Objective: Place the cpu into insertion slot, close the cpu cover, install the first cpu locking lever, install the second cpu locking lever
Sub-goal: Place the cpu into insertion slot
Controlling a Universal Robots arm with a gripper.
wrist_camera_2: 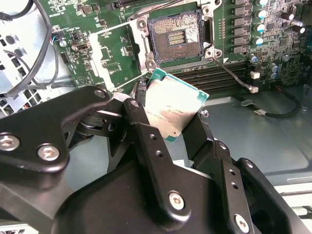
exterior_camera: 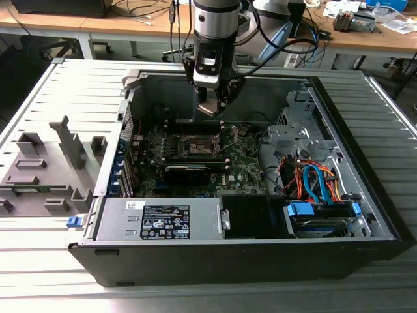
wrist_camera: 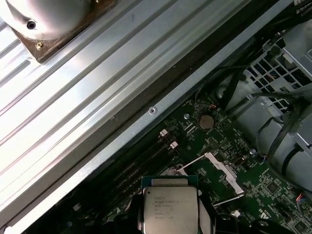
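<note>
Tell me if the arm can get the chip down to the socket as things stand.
Probably yes. The tool holds the chip above the board, the socket lies bare with its cover swung aside, and nothing stands between them.

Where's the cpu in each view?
Exterior view: cpu gripped in the tool, above the motherboard.
Second wrist view: cpu between the tool's fingers, near the open socket.
First wrist view: cpu beside the opened cpu cover.
Shared landmark: the green motherboard.
</note>
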